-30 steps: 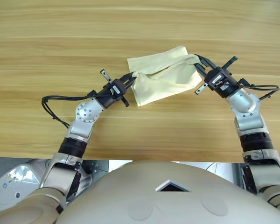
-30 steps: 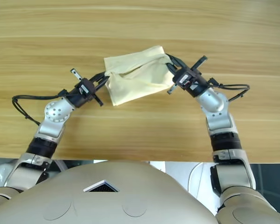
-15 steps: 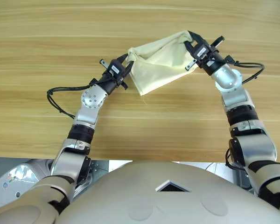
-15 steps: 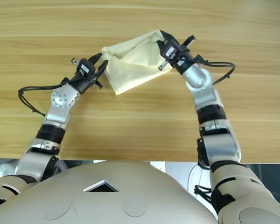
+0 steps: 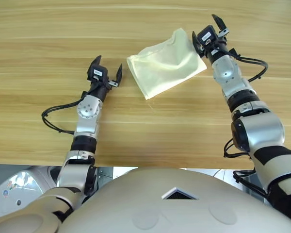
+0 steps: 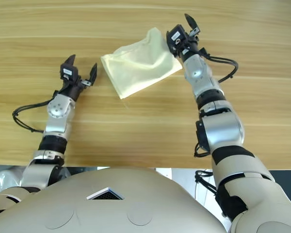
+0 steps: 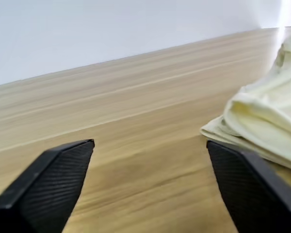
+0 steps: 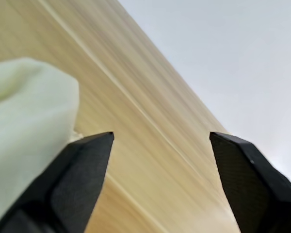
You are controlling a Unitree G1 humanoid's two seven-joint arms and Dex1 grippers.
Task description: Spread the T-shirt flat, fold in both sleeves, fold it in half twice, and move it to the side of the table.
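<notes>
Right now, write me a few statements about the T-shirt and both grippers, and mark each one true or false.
1. The left gripper is open and apart from the T-shirt. True.
2. The right gripper is shut on the T-shirt. False: it is open, with the cloth beside one finger.
3. The T-shirt lies as a folded bundle on the table, between the two grippers. True.
4. The T-shirt is spread flat with both sleeves stretched out. False: it is folded into a compact, roughly four-sided shape, with no sleeve sticking out.
</notes>
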